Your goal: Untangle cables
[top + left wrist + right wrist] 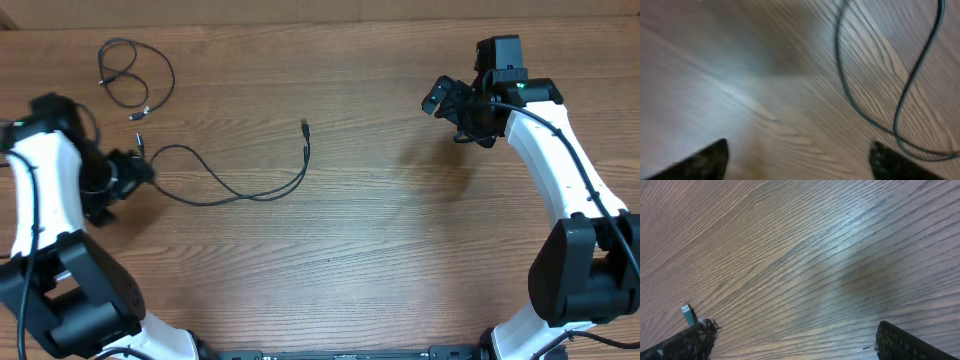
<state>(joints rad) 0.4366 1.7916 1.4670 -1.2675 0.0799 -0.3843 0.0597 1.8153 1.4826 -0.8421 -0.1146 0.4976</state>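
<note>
A long black cable lies in a wide curve at left centre of the wooden table, one plug end near the middle and the other by my left gripper. A second black cable lies coiled at the far left, apart from the first. My left gripper is open and empty, just left of the long cable, which crosses the left wrist view. My right gripper is open and empty at the far right, well away from both cables. A plug end shows in the right wrist view.
The bare wooden table fills the view. Its far edge runs along the top. Both arm bases stand at the near edge.
</note>
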